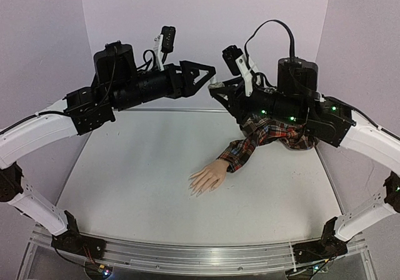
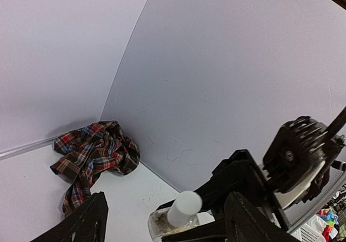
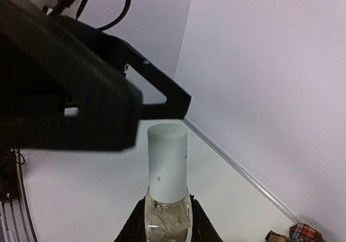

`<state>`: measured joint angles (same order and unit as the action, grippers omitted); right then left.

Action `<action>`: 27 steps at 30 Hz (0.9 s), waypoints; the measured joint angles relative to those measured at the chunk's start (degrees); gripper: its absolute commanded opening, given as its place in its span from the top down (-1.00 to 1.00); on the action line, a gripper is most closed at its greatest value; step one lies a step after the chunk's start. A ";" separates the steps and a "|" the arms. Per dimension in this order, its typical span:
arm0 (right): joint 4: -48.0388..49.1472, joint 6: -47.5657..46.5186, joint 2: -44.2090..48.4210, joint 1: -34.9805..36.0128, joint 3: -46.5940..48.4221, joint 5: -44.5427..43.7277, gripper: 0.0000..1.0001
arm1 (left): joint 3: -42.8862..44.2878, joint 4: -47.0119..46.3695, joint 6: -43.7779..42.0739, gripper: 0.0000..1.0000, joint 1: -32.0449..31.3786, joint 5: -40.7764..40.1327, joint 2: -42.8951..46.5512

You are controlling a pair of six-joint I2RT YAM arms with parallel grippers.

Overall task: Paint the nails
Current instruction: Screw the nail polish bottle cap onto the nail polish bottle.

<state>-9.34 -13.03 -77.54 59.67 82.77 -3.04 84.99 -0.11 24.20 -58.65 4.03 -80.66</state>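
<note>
The mannequin hand (image 1: 207, 177) lies palm down mid-table, its red plaid sleeve (image 1: 265, 134) running back to the right. Its nails (image 1: 196, 190) are tiny pale tips pointing at the near edge. High above the table's back, my right gripper (image 3: 167, 227) is shut on the glass body of a small clear bottle (image 3: 168, 221), whose white cap (image 3: 167, 166) sticks out towards the left arm. My left gripper (image 2: 168, 220) is open, with its fingers (image 2: 89, 220) standing either side of that cap (image 2: 184, 208) without touching it. In the top view the two grippers meet near the bottle (image 1: 215, 87).
White walls close the back and both sides of the white table (image 1: 137, 180). A metal rail (image 1: 206, 255) with both arm bases runs along the near edge. The bunched plaid shirt (image 2: 94, 153) fills the back right corner.
</note>
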 measured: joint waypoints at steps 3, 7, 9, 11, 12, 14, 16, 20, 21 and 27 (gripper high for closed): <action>-0.21 -0.42 -0.01 0.18 0.95 -0.87 1.00 | 1.25 1.44 0.62 -0.31 0.00 -0.44 -1.49; -0.96 -0.71 -0.07 0.35 1.36 -1.67 1.00 | 1.96 1.76 1.41 -0.25 0.00 -0.74 -2.31; -1.38 -0.93 -0.24 0.46 1.57 -1.99 1.00 | 2.00 1.64 1.45 -0.22 0.00 -0.74 -2.32; -1.80 -1.11 -0.50 0.61 1.90 -2.13 1.00 | 2.01 1.60 1.61 -0.17 0.00 -0.70 -2.32; -1.97 -1.21 -0.60 0.70 2.04 -2.19 1.00 | 2.01 1.61 1.68 -0.15 0.00 -0.67 -2.33; -2.12 -1.38 -0.74 0.83 2.15 -2.32 1.00 | 2.01 1.62 1.83 -0.12 0.00 -0.58 -2.34; -2.35 -1.56 -0.88 0.90 2.30 -2.41 1.00 | 2.14 1.62 1.94 -0.08 0.00 -0.33 -2.42; -2.47 -1.80 -1.16 0.97 2.61 -2.56 1.00 | 2.93 1.58 2.46 0.08 0.00 0.36 -2.98; -2.56 -1.87 -1.25 1.01 2.75 -2.72 1.00 | 3.03 1.60 2.52 0.11 0.00 0.50 -3.03; -2.80 -1.97 -1.41 1.19 3.13 -3.38 1.00 | 3.48 1.58 2.80 0.27 -0.02 1.53 -3.42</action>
<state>-12.14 -15.00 -78.95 60.86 85.90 -6.42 88.46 1.48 27.00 -58.67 5.56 -84.07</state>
